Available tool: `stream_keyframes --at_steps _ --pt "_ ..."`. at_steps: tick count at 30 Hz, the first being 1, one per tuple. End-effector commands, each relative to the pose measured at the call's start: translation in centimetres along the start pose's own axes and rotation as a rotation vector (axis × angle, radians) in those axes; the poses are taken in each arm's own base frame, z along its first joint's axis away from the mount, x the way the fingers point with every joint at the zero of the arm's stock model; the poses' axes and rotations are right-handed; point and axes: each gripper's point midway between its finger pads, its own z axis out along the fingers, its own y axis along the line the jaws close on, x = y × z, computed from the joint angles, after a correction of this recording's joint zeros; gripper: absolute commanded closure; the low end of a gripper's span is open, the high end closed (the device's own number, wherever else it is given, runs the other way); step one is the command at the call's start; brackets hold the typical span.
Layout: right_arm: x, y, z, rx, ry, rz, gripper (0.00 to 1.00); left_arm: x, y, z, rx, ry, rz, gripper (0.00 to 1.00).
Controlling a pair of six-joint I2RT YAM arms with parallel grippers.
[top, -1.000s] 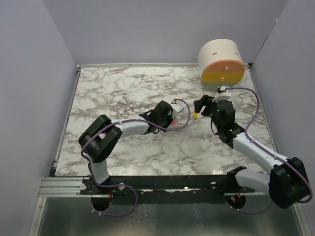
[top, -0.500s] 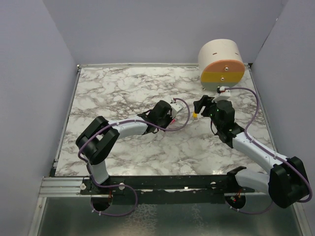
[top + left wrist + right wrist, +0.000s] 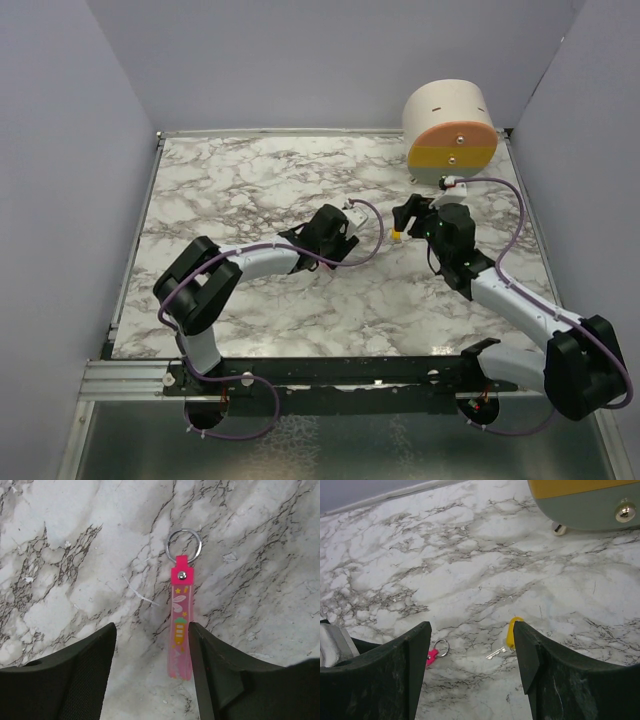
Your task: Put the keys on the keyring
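The keyring (image 3: 180,630) is a metal ring on a pink strap with a bunny and carrot print. It lies flat on the marble in the left wrist view. My left gripper (image 3: 151,650) is open around the strap's near end, which lies close to the right finger (image 3: 225,680). A key with a yellow head (image 3: 511,630) and a silver blade lies on the table, partly behind the right finger of my open right gripper (image 3: 472,650). The ring and pink tab of the keyring (image 3: 438,649) show beside the right gripper's left finger. In the top view the yellow key (image 3: 397,236) lies between both grippers.
A big cream, orange, yellow and grey cylinder (image 3: 452,130) stands at the table's back right corner, just beyond my right gripper (image 3: 410,222). Its grey lower face with a metal knob (image 3: 625,512) fills the top right of the right wrist view. Grey walls enclose the table.
My left gripper's jaws have opened and the pink strap now lies loose on the marble. The right arm has not moved.
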Motion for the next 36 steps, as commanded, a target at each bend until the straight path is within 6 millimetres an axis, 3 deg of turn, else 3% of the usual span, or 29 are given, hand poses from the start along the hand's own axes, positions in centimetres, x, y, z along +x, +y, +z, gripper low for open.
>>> stream_keyframes --at_steps 1,4,8,12,17,19,21,24,31,36 --pt "0.0 0.5 0.3 -0.017 0.010 -0.012 0.32 -0.3 2.8 -1.4 -0.130 -0.015 -0.050 0.38" --pt "0.5 0.8 0.9 -0.041 0.035 -0.059 0.32 -2.0 4.2 -3.5 -0.196 -0.099 -0.116 0.35" --pt "2.3 2.9 2.0 -0.152 0.146 -0.129 0.33 -3.4 5.6 -6.7 -0.274 -0.196 -0.225 0.34" --pt "5.1 6.1 2.7 -0.271 0.271 -0.209 0.36 -4.2 6.9 -10.1 -0.334 -0.268 -0.326 0.32" --pt "8.7 10.1 2.3 -0.386 0.438 -0.243 0.35 -4.1 7.6 -12.6 -0.368 -0.288 -0.394 0.30" --pt "9.9 12.0 1.3 -0.445 0.478 -0.233 0.34 -4.4 7.8 -13.5 -0.371 -0.316 -0.422 0.20" --pt "10.5 13.5 0.3 -0.481 0.493 -0.231 0.34 -4.8 7.8 -14.5 -0.358 -0.363 -0.451 0.03" --pt "12.4 15.3 -1.2 -0.514 0.537 -0.233 0.33 -5.4 7.5 -15.7 -0.326 -0.428 -0.481 0.01" --pt "16.8 16.3 -3.7 -0.493 0.603 -0.254 0.32 -4.9 7.6 -16.6 -0.325 -0.452 -0.498 0.01" --pt "19.3 16.2 -4.2 -0.488 0.642 -0.272 0.32 -4.7 7.6 -16.6 -0.328 -0.445 -0.496 0.01"
